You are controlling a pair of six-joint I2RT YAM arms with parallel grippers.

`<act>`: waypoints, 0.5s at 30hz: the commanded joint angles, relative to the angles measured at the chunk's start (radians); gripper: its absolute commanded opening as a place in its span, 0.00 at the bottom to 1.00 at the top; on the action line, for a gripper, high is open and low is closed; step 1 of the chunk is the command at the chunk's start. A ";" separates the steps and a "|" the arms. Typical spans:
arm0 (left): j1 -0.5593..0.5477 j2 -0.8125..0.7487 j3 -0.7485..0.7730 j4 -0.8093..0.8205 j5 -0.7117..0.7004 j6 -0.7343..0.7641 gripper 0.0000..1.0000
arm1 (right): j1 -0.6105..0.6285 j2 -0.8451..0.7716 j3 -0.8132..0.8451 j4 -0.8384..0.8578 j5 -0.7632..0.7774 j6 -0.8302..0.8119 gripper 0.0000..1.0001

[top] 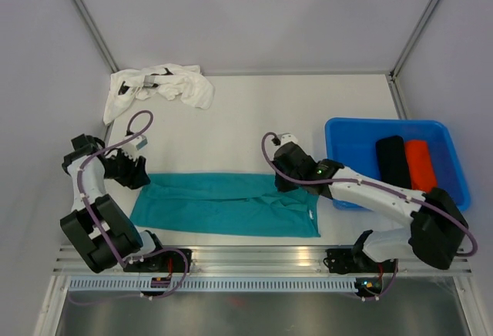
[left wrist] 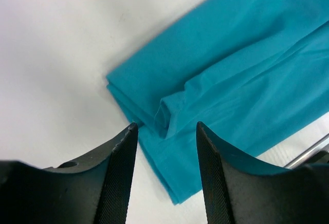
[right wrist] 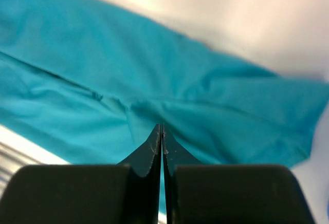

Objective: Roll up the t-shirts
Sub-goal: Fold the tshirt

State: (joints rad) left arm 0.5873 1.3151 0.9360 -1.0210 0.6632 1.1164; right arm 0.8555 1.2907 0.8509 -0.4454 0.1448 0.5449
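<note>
The teal t-shirt (top: pixel 223 205) lies folded into a long flat strip across the near part of the table. My left gripper (top: pixel 135 176) is open and empty, its jaws just above the strip's left end (left wrist: pixel 247 54), astride a small fold at the corner (left wrist: pixel 167 126). My right gripper (top: pixel 282 182) is shut over the strip's far edge toward the right end. In the right wrist view its tips (right wrist: pixel 161 126) meet on the teal cloth (right wrist: pixel 103 54), and creases run in toward them. The white t-shirt (top: pixel 162 88) lies crumpled at the far left corner.
A blue bin (top: pixel 347 139) stands at the right and holds a black roll (top: pixel 393 159) and an orange-red roll (top: pixel 420 162). The metal rail (top: pixel 254 257) runs along the near table edge. White walls close in the back and sides.
</note>
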 commanded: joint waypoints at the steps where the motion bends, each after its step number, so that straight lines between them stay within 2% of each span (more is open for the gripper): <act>1: -0.073 -0.010 -0.048 0.166 -0.003 -0.194 0.55 | 0.004 0.170 0.059 0.106 0.012 -0.092 0.00; 5: -0.133 0.009 -0.137 0.272 -0.135 -0.280 0.55 | 0.005 0.248 0.044 0.106 -0.004 -0.076 0.00; 10: -0.132 0.024 -0.187 0.335 -0.232 -0.317 0.55 | 0.062 0.162 -0.087 0.208 -0.067 0.053 0.00; 13: -0.132 0.033 -0.180 0.345 -0.293 -0.348 0.52 | 0.132 0.173 -0.133 0.247 -0.048 0.116 0.00; 15: -0.130 0.021 -0.174 0.332 -0.309 -0.351 0.43 | 0.149 0.214 -0.148 0.278 -0.057 0.135 0.00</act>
State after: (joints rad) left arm 0.4541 1.3441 0.7486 -0.7319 0.4225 0.8246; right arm 0.9752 1.4815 0.7258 -0.2592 0.1009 0.6044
